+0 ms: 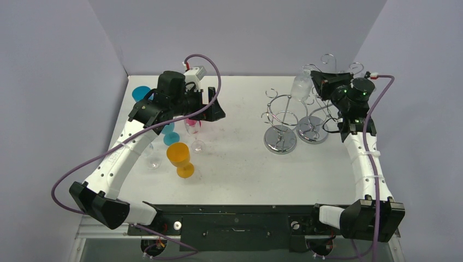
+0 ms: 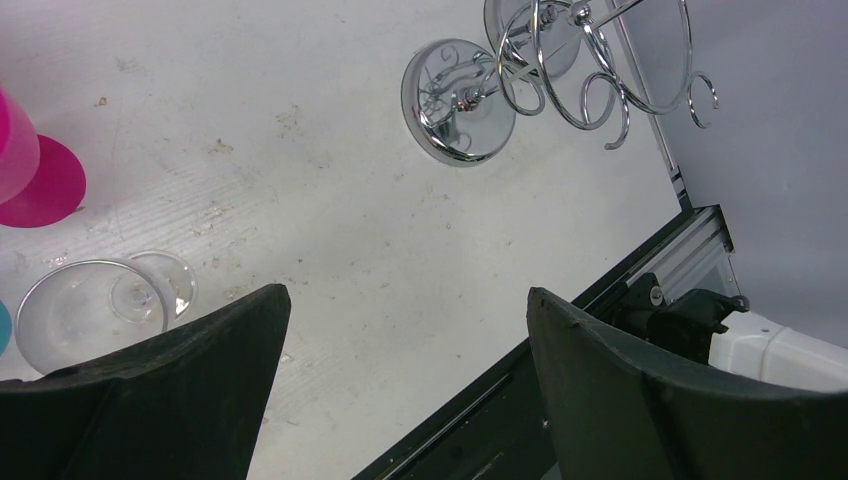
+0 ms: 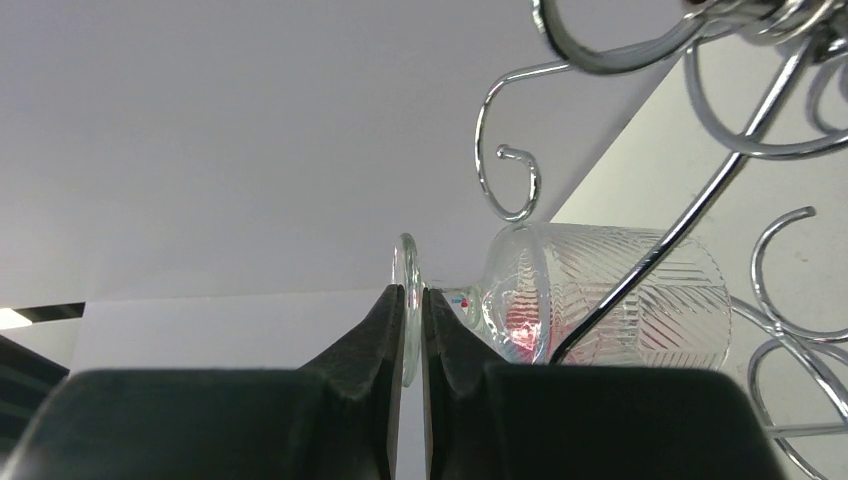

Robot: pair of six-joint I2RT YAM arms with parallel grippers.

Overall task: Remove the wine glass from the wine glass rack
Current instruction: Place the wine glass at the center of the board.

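An orange goblet (image 1: 180,155) is standing on the near-left bench (image 1: 240,164). Beyond it, the left claw (image 2: 410,300) is hovering, fingers apart and empty. Far right, the right claw (image 3: 412,295) is clamping the foot of the clear wine glass (image 3: 610,295) among the chrome rack's (image 3: 510,150) hooks. This looks like the placing step; the next move likely calls for releasing the glass without snagging wire.

Two racks (image 1: 280,139) right on table (image 1: 240,164), wine glass (image 1: 301,86) behind; cups (image 1: 179,154) left.
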